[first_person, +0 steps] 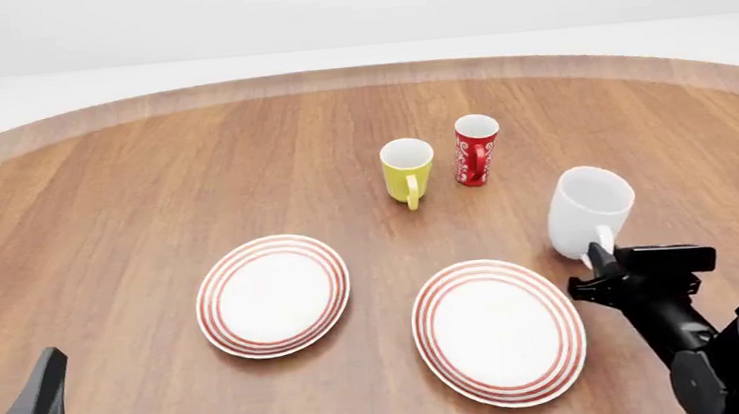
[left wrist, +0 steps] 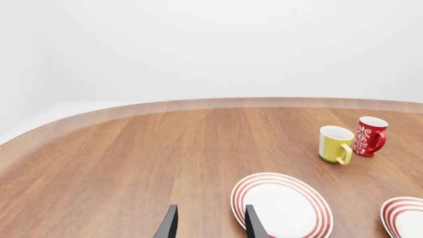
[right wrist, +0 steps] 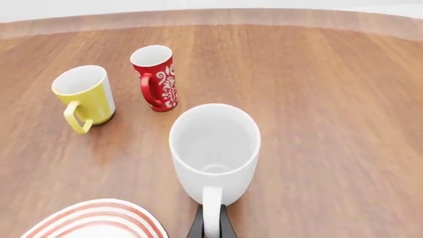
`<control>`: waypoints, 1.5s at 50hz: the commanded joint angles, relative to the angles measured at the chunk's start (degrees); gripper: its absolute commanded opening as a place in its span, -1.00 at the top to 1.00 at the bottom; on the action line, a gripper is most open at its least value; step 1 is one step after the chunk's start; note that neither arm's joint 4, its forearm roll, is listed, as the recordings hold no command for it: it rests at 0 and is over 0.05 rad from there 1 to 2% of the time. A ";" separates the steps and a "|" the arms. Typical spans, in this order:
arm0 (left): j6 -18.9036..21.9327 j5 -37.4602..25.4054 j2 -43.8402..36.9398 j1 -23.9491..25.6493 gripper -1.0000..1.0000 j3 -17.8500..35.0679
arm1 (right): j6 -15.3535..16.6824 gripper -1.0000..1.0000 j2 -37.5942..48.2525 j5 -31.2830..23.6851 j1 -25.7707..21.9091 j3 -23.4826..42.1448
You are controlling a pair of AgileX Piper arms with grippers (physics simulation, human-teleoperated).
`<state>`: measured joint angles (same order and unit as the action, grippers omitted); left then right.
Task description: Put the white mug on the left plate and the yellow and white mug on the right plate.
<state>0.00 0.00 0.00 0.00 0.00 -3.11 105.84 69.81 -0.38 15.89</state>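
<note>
The white mug [first_person: 590, 208] stands upright to the right of the right plate [first_person: 499, 330], handle towards me. My right gripper [first_person: 602, 265] is shut on that handle; in the right wrist view both fingers pinch the handle below the mug [right wrist: 215, 146]. Whether the mug is off the table I cannot tell. The yellow and white mug [first_person: 406, 169] stands behind the plates, also in the right wrist view [right wrist: 82, 96] and the left wrist view [left wrist: 335, 144]. The left plate [first_person: 273, 295] is bare. My left gripper [first_person: 4, 394] is open and empty at the near left, its fingertips [left wrist: 168, 224] well short of the left plate [left wrist: 284, 206].
A red patterned cup [first_person: 476, 149] stands close to the right of the yellow mug, also in the right wrist view [right wrist: 157, 79] and the left wrist view [left wrist: 370, 136]. The round wooden table's far edge [first_person: 358, 72] curves across the back.
</note>
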 commanded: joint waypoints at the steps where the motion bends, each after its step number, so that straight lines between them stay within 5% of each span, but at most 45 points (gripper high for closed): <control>1: 0.00 0.00 0.00 0.00 -1.00 0.00 | 0.65 1.00 -4.59 -0.04 -0.08 -2.24; 11: 0.00 0.00 0.00 0.00 -1.00 0.00 | 1.67 1.00 -13.49 -4.00 -0.64 -4.80; 37: 0.00 0.00 0.00 0.00 -1.00 0.00 | 4.27 1.00 -46.72 -30.81 -4.67 -4.73; 75: 0.00 0.00 0.00 0.00 -1.00 0.00 | 9.13 1.00 -55.67 -44.21 -15.53 2.65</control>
<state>0.00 0.00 0.00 0.00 0.00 4.87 50.89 27.88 -12.67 16.02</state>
